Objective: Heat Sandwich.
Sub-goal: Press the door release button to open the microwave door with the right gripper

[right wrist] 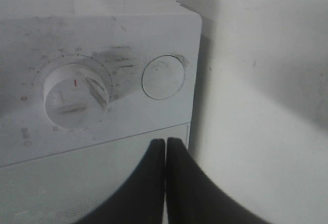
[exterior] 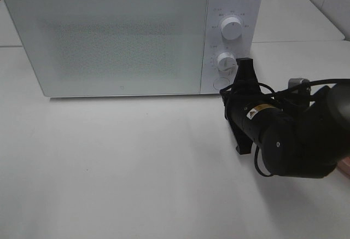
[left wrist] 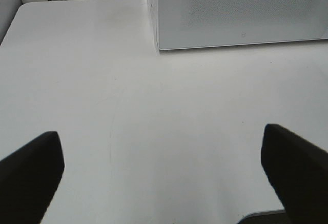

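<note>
The sandwich is out of view. A white microwave stands at the back of the table with its door closed. My right gripper is shut with nothing between its fingers. Its tips sit close in front of the control panel, by the lower knob and the round button. In the right wrist view the shut tips lie just below the button, with the knob beside it. My left gripper hangs open over bare table in front of the microwave.
An upper knob sits above the lower one on the panel. The right arm's black body covers the table's right side. A pink sliver shows at the right edge behind it.
</note>
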Available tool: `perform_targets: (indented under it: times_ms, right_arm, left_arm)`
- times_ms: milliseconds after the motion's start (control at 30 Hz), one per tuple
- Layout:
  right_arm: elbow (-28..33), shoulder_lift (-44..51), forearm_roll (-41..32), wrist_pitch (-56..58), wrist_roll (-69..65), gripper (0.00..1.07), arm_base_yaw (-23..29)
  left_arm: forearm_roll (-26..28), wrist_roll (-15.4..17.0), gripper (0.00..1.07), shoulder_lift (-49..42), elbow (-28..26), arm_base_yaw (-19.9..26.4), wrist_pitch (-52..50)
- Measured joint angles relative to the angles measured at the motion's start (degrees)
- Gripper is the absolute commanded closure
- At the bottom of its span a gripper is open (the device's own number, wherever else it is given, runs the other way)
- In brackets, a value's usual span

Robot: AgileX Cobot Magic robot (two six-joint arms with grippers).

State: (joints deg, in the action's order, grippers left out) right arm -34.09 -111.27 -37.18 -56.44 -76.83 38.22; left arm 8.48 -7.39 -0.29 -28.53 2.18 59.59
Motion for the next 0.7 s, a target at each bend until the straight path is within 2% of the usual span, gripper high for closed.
perform_targets:
  times_ms: [400,700]
  right_arm:
    - [-9.4,-6.8,4.1,3.6,-0.3,1.02,-5.7]
    - [-13.4,-9.5,4.7,6.1,-0.5,1.02,-8.1]
  left_arm:
    - [0.0,0.0,0.06,0.0,0.0,0.0,0.0]
    - [0.0,0.0,0.06,0.0,0.0,0.0,0.0]
